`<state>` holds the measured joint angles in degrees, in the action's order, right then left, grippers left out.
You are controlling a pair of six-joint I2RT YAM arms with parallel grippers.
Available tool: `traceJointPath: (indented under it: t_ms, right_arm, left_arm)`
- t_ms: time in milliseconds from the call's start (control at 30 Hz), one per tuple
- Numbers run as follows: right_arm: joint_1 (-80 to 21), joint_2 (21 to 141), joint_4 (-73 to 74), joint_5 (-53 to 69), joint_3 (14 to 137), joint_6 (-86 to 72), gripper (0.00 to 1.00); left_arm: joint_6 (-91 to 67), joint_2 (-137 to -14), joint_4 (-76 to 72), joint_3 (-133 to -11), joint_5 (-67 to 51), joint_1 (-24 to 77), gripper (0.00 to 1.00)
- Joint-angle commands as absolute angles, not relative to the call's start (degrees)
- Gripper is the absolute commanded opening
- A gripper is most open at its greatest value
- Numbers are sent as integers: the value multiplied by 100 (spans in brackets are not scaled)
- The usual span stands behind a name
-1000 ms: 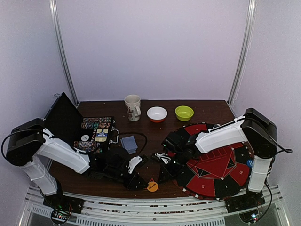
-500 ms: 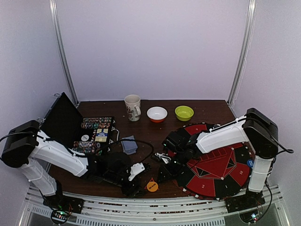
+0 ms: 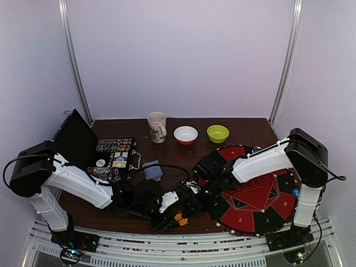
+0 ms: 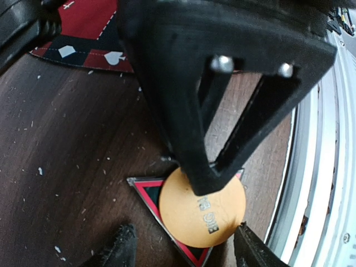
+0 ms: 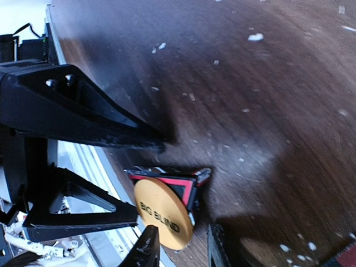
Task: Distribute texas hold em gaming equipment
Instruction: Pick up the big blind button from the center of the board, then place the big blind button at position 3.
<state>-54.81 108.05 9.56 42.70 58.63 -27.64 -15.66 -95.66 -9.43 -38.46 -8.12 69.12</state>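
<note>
Dark wood-grain table (image 3: 183,153), flecked with pale crumbs. Round flat poker mat (image 3: 256,194), red and black wedges with white suit marks, at 4 o'clock. Open black hard case (image 3: 75,142) at 9 o'clock, lid up, with rows of small poker chips (image 3: 114,156) in its tray. Cream mug (image 3: 157,127), white bowl (image 3: 186,134) and glossy green bowl (image 3: 217,133) line up along 12 o'clock. Blue-grey-backed playing cards (image 3: 153,169) sit in a squared stack near centre.

At 6 o'clock by the near edge, beside the mat, lies a flat black triangular marker (image 4: 146,192) edged red. A smooth orange round disc (image 4: 203,208) printed BIG BLIND lies on it, covering its middle.

Left gripper (image 4: 183,253): fingers wide apart, straddling disc and marker, gripping nothing. Right gripper (image 5: 181,247): fingers parted a little, holding nothing, the disc just beside one tip. One of its trussed black fingers reaches the disc's rim; can't tell if it touches.
</note>
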Motion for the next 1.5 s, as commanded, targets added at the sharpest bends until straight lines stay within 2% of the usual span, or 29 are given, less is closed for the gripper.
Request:
traceJointPath:
  t_ms: [0,200,567,900,1067,1267,1467]
  right_arm:
    - [-5449,11038,579,4622,5670,-2942,30]
    - [-5451,11163,405,4720,5642,-3015,22]
    - [-5403,10943,1437,4206,5971,-2536,1]
    - [-5182,10344,2460,4367,6698,-2144,0]
    - [-4647,9892,2908,4016,6364,-2024,0]
    - [-4383,10059,2652,4064,5914,-2032,0]
    - [-4364,10492,2173,4120,6087,-2090,0]
  left_arm:
    - [-1585,-9862,-590,-3741,-709,6935,60]
    - [-1583,-9966,-541,-3691,-554,6935,54]
    - [-1572,-9761,-455,-3593,-625,6935,56]
    - [-1563,-8639,-447,-3217,-585,6930,62]
    - [-1844,-8383,66,-3431,-244,6715,64]
    - [-2364,-7721,742,-3618,118,5859,67]
    - [-2463,-7030,1076,-3520,419,5587,72]
